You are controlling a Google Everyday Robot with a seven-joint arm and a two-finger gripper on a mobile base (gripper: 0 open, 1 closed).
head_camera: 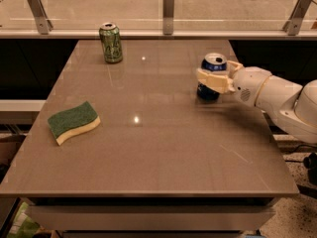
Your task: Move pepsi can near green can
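Note:
The pepsi can (208, 92), dark blue with a silver top, stands upright at the right side of the table. My gripper (215, 75) reaches in from the right, and its cream fingers (212, 80) are closed around the can's middle. The near finger covers most of the can's label. The green can (111, 43) stands upright at the far left of the table, well away from the pepsi can.
A green-and-yellow sponge (73, 122) lies at the left front of the grey table (148, 152). A glass rail with metal posts (169, 4) runs behind the far edge. My white arm (277, 95) extends over the right edge.

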